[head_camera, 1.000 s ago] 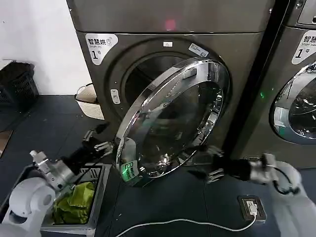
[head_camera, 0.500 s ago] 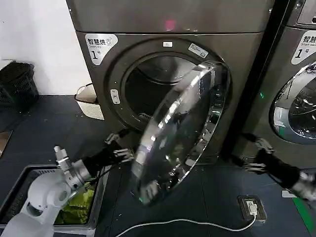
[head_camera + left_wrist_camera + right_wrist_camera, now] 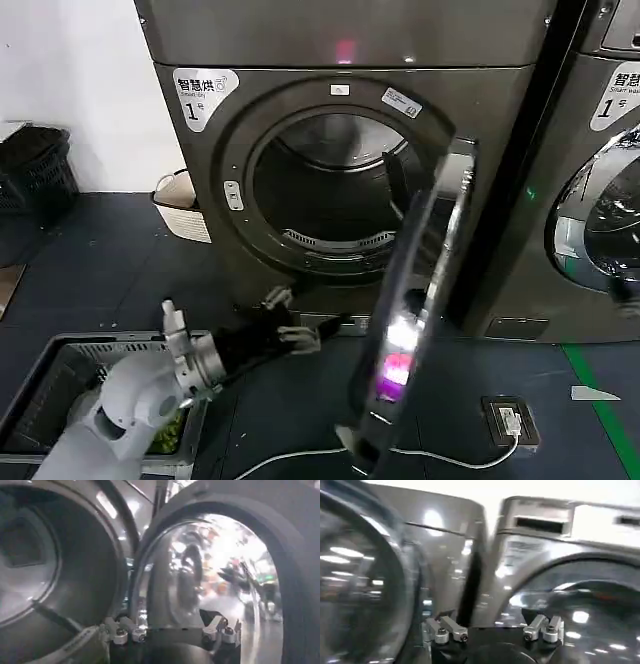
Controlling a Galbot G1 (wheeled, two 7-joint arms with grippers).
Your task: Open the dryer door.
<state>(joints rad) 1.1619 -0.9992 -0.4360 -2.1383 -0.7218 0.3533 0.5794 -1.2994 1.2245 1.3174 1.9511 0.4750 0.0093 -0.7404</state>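
While the dryer door [image 3: 415,300] stands edge-on before the dryer [image 3: 345,180], it looks heavy, stiff and slippery. Left gripper [image 3: 283,322], fingers spread and empty, sits beside the door's lower rim, the likeliest hold; right gripper [image 3: 492,630] likewise spread, empty

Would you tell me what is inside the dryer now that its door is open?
The dryer shows a bare metal drum; the swung-out door covers its right part. Left gripper hovers below.

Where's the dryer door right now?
In the head view, the dryer door stands swung wide open, edge-on, hinged at the right side of the dryer opening, with the left gripper just to its left, below the drum.
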